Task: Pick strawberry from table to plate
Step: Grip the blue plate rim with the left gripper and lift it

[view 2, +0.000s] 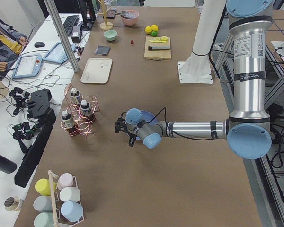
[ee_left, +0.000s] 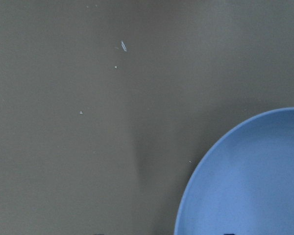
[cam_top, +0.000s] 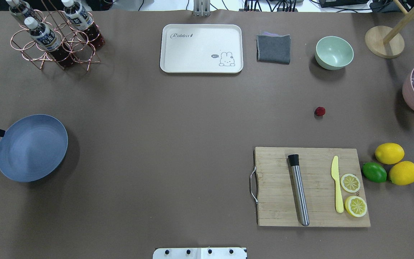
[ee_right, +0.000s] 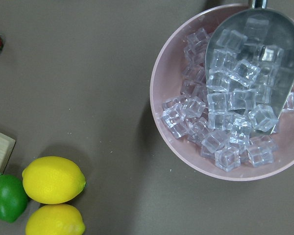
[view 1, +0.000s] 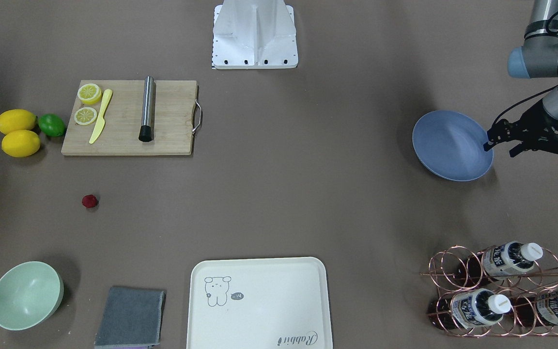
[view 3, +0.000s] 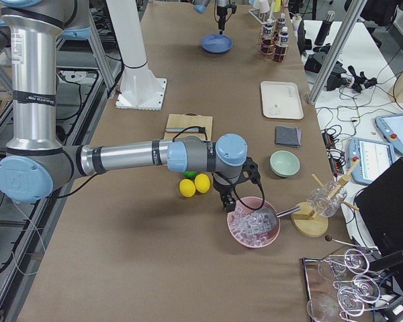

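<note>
Left pincer (view 1: 500,148), fingers apart and holding nothing, is at the outer edge of the blue-grey plate (view 1: 448,150), one fingertip overlapping the rim in the front-facing view. The plate is bare and sits on the robot's left side of the brown tabletop (cam_top: 178,126).

On the robot's right, the right pincer (view 3: 227,203) hangs beside a pink bowl (ee_right: 156,100) of ice cubes with a metal scoop (ee_right: 264,29) in it. Its fingers are wide apart.

Nearest the robot's base on that side, a wooden cutting board (cam_top: 275,187) carries a steel rod (cam_top: 299,194), a yellow knife (cam_top: 337,187) and two lemon halves (cam_top: 350,182). Two lemons (cam_top: 389,153) and a lime (cam_top: 374,172) sit just beside the board.

Beyond the board, the strawberry (cam_top: 320,111) lies alone on the tabletop, between the board and a pale green bowl (cam_top: 334,52), well apart from the plate.

Along the far edge are a grey cloth (cam_top: 274,48), a cream tray (cam_top: 199,50) and a copper rack of bottles (cam_top: 54,43).
</note>
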### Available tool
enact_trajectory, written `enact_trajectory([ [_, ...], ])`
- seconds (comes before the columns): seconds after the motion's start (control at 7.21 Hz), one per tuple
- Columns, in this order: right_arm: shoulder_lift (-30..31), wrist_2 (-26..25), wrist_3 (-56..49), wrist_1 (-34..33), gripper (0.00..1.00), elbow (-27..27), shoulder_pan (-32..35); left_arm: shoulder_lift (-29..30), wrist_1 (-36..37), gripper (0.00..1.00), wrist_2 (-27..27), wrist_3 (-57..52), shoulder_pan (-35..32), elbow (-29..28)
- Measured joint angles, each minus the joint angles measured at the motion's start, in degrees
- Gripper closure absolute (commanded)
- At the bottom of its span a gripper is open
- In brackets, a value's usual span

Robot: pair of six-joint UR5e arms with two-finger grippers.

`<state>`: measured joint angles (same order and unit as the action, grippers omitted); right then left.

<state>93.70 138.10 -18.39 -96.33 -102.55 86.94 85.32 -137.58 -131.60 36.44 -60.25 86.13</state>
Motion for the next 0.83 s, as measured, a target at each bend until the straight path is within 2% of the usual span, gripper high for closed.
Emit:
enact_trajectory([
  [0.28,-0.08,0.02,0.02,0.0,0.0,-0.11,-0.16,0.15,-1.07,0.6,1.07,0.49,1.44,-1.04],
  [0.42,-0.1,0.09,0.02,0.0,0.0,-0.16,-0.19,0.14,-1.33,1.0,1.25,0.56,1.69,-1.36],
  [0.83,-0.46,0.23,0.64,0.0,0.02,-0.33,-0.23,0.01,-1.67,1.0,0.21,1.96,1.8,-1.0],
])
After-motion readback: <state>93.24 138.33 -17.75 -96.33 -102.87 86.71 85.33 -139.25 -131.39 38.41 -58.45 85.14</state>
